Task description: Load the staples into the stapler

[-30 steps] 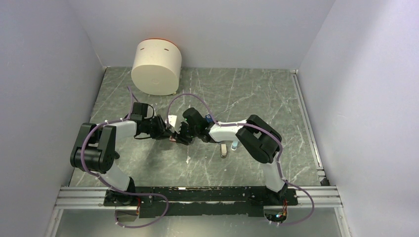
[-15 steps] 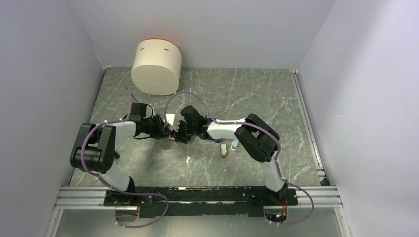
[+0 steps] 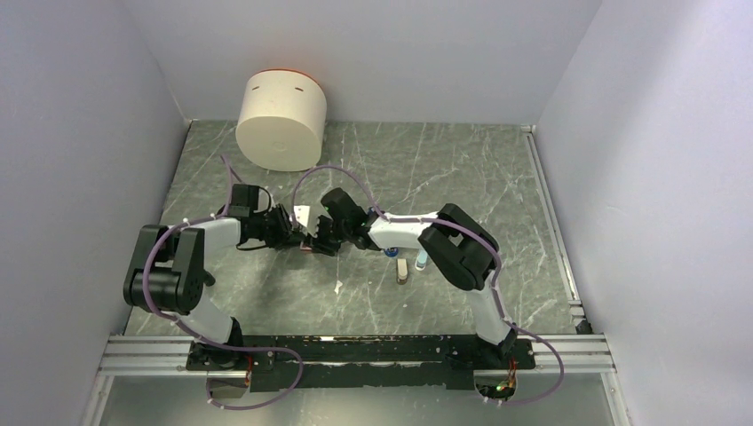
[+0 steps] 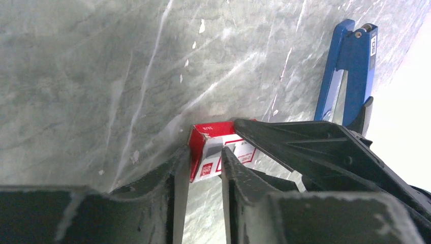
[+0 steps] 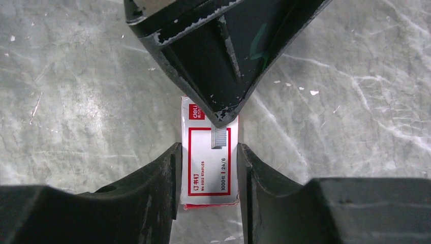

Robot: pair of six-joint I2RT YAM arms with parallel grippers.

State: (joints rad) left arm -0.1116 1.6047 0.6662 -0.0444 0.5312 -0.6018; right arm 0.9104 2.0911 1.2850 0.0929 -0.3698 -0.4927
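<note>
The staples (image 5: 208, 173), a tiny red box with a white label, lie between both grippers low over the table. In the right wrist view my right gripper (image 5: 208, 148) is shut on the box's two long sides. My left gripper (image 4: 204, 152) pinches the far end of the staples (image 4: 211, 147), one finger lying over the label. From above, the left gripper (image 3: 300, 240) and right gripper (image 3: 320, 240) meet tip to tip, with a sliver of the staples (image 3: 308, 246) between them. The blue stapler (image 4: 350, 66) lies open on the table behind the right gripper.
A large white cylinder (image 3: 281, 120) stands at the back left. A small tan piece (image 3: 402, 269) and a pale-blue piece (image 3: 421, 260) sit beside the right forearm. Grey walls close in both sides.
Both grippers, still joined on the box, have drifted slightly left and toward the back. The grips look unchanged.
</note>
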